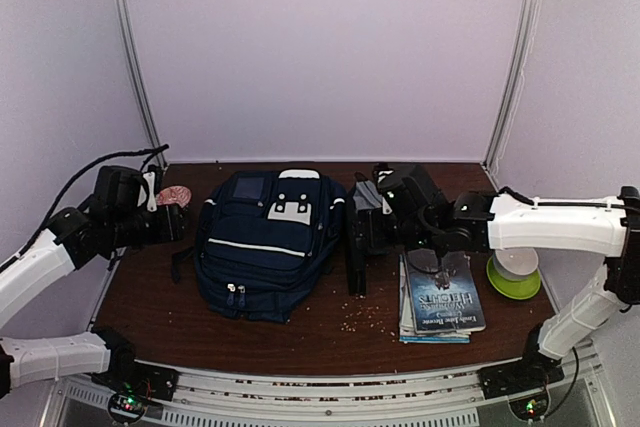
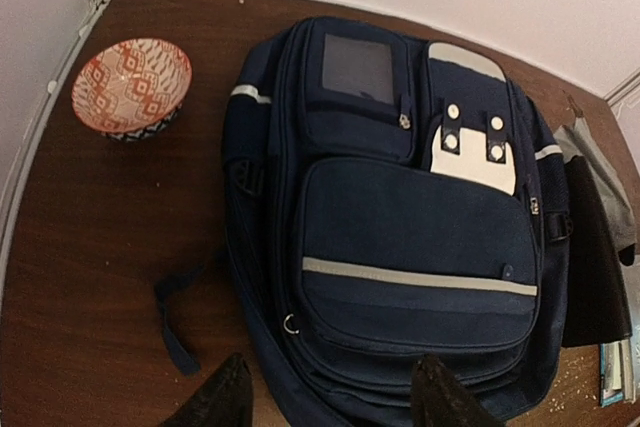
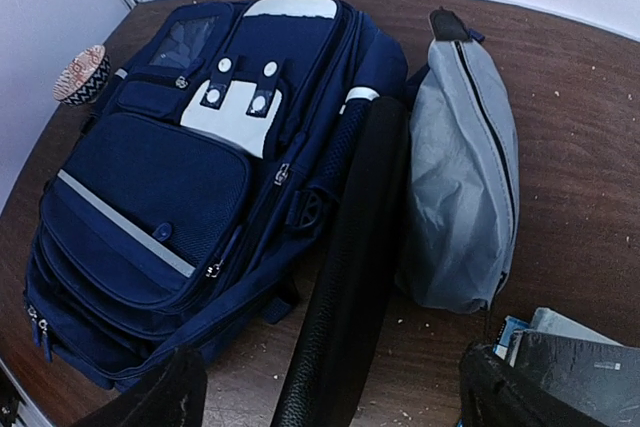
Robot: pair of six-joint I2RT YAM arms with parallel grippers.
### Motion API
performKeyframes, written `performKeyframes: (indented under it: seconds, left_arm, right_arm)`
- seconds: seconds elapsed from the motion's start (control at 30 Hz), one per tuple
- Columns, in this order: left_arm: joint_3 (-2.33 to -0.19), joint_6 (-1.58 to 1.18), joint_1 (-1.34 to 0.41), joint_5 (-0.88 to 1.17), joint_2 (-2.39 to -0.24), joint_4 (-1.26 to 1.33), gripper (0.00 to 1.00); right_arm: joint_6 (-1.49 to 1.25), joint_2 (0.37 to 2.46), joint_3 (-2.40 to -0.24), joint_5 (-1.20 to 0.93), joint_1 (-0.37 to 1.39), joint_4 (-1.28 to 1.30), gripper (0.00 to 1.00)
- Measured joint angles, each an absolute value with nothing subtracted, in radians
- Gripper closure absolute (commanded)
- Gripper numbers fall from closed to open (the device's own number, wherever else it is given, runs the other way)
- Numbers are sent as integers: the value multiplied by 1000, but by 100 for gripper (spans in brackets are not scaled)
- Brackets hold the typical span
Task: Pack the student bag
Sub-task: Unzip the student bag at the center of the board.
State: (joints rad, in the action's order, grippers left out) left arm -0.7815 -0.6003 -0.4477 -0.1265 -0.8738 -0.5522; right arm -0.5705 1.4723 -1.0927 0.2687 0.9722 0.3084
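The fingers of the left gripper (image 2: 333,387) and of the right gripper (image 3: 332,377) both stand wide apart and hold nothing, one on each side of the large navy-blue fabric backpack with white stripes (image 1: 265,242), which lies flat in the middle of the dark brown wooden table (image 1: 150,317).

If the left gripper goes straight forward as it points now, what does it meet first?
Most likely the student bag: its front lies directly ahead of the left gripper, nothing between; depth is unclear.
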Motion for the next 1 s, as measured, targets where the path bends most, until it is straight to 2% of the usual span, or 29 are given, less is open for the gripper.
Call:
performKeyframes:
  seconds: [0.3,0.53,0.83,1.0]
  left_arm:
    - [-739,-651,-469,-91,-917,-579,10]
    - [-723,-672,-491,-85,-917,-579,10]
    - [-712,-683,-500,-85,-925,-578,11]
    - [-712,-722,-609,-93,-952,-579,11]
  right_arm:
    - [-640,1648,-1149,270,982,360,22]
    - [-664,1736,-1227,260,982,403,34]
    - [-683,1755,-1241,257,982,436,28]
    - [-681,1732,-1255,249,984,464,28]
